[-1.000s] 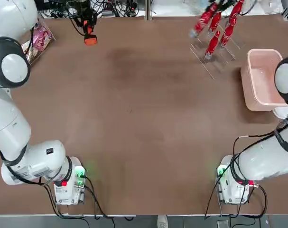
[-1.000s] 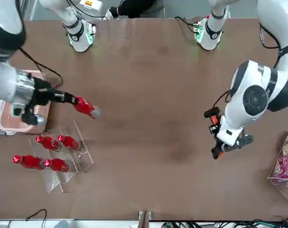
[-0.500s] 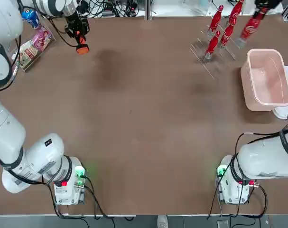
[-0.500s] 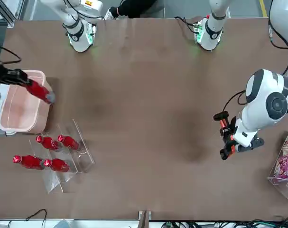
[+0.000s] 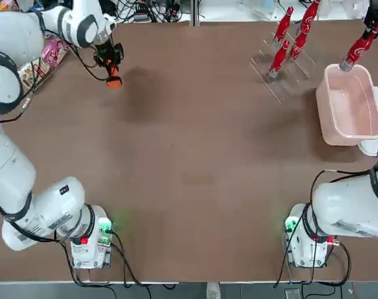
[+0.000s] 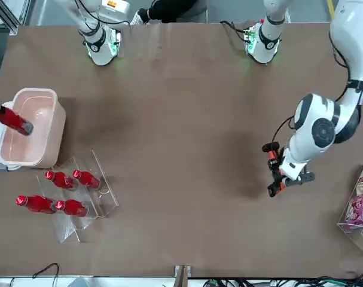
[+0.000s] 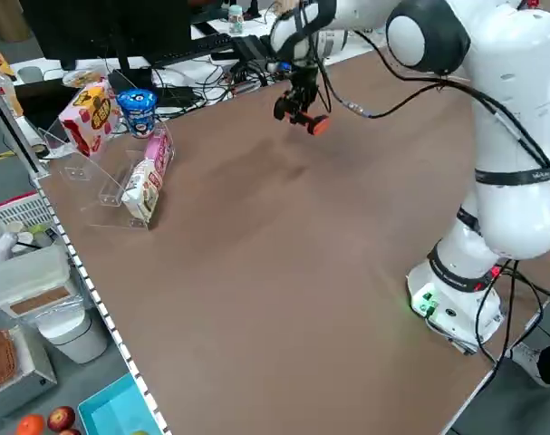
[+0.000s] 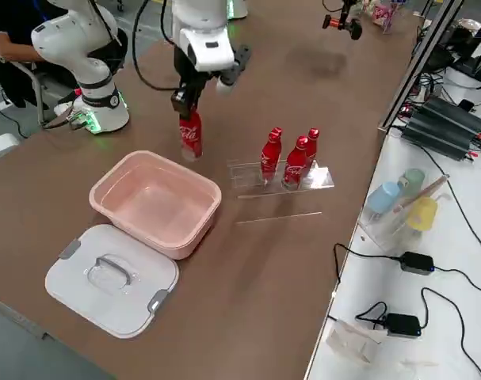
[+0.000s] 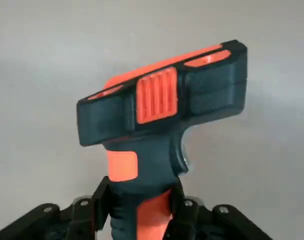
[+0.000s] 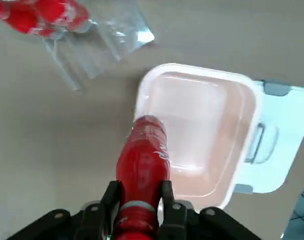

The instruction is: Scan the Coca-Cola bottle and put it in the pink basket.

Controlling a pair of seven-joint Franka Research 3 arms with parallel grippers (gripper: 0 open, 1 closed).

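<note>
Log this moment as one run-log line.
right gripper: holds Coca-Cola bottle above pink basket | left gripper: holds scanner

A brown table [image 5: 189, 162] carries the pink basket [image 5: 350, 104] at three o'clock, a white lid [image 8: 112, 277] just beside it, a clear bottle rack [image 5: 282, 68] at one o'clock, and a clear snack stand [image 7: 120, 186] at eleven.

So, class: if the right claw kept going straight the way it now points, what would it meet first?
Probably the pale pink rectangular plastic basket: the right claw points its red Coca-Cola bottle down near the rim, though depth is unclear.
</note>
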